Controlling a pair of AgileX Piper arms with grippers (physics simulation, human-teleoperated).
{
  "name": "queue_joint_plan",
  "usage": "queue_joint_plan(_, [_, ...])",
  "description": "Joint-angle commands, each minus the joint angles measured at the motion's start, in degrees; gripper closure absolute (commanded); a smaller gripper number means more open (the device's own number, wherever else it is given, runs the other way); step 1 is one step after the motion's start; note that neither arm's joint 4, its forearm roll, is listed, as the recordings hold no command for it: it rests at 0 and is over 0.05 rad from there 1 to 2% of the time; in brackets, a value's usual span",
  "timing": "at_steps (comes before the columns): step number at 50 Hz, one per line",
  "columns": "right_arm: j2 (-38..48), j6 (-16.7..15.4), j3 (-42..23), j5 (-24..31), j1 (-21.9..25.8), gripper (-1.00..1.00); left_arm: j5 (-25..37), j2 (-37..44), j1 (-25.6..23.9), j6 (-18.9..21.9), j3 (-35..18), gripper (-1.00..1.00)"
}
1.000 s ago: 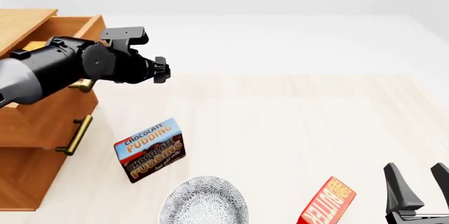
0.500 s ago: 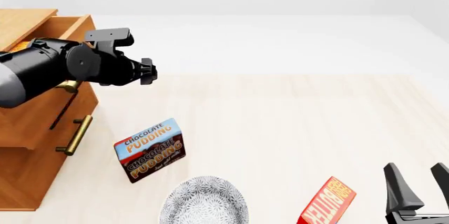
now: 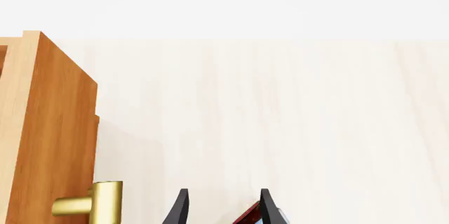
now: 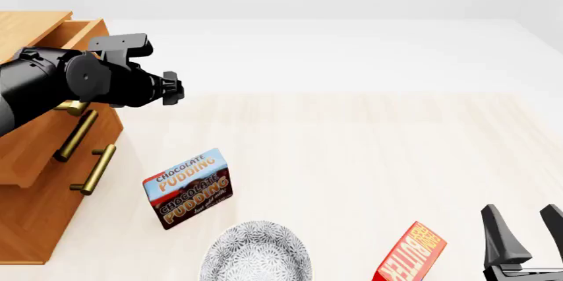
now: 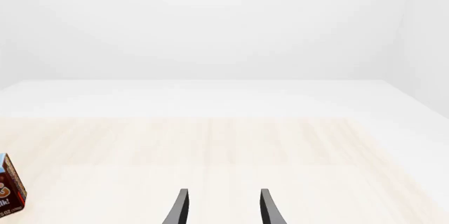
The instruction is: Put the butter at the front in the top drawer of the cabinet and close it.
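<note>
Pale wood covers the counter (image 4: pixel 370 162), and behind it the background is plain white. At the left edge of the front view stands the cabinet (image 4: pixel 26 182), light brown with brass bar handles. Its top drawer (image 4: pixel 84 30) is a little open, only a small part of its box shows past the cabinet top. The left arm (image 4: pixel 53 86) lies across the front of this drawer, and it hides the drawer face, so the inside of the drawer is not visible.

In the left wrist view the left gripper (image 3: pixel 223 208) has its jaws spread apart with nothing between them; a small red corner shows just beside one fingertip, but I cannot tell what it is. A brass handle (image 3: pixel 91 203) and the cabinet side are close to it.

One butter box (image 4: pixel 412 254) lies on the counter at the near edge, right of centre, tilted. Near it on the right, the right gripper (image 4: pixel 526 231) points up with its jaws spread and empty. The chocolate pudding box (image 4: pixel 187 188) stands tilted near the cabinet, and a grey patterned plate (image 4: pixel 255 254) lies just in front of it
</note>
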Motion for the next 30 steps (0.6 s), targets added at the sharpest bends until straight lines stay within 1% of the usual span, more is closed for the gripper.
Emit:
queue_joint_plan(1, [-0.1,-0.01,0.06,0.03,-0.01,-1.0,0.8,-1.87,1.75,0.59,0.7,-1.0])
queue_joint_plan(7, [-0.09,-0.01,0.06,0.02,0.0,-1.0,0.94,-2.09,2.8,0.89,1.15,-1.0])
queue_joint_plan(12, [-0.1,-0.01,0.06,0.03,0.0,-1.0,0.46,-3.38,3.45,0.58,2.52,-1.0])
queue_joint_plan(16, [-0.09,-0.01,0.06,0.02,-0.01,-1.0,0.68,-3.92,4.28,1.05,2.54,-1.0])
queue_joint_plan(21, [-0.09,-0.01,0.06,0.02,-0.01,-1.0,0.6,-4.14,4.3,0.4,2.58,-1.0])
queue_joint_plan(25, [-0.1,-0.01,0.06,0.03,0.0,-1.0,1.12,-3.47,4.45,0.74,1.45,-1.0])
queue_joint_plan(30, [-0.09,-0.03,0.06,0.02,0.0,-1.0,0.59,-3.79,5.38,0.4,2.31,-1.0])
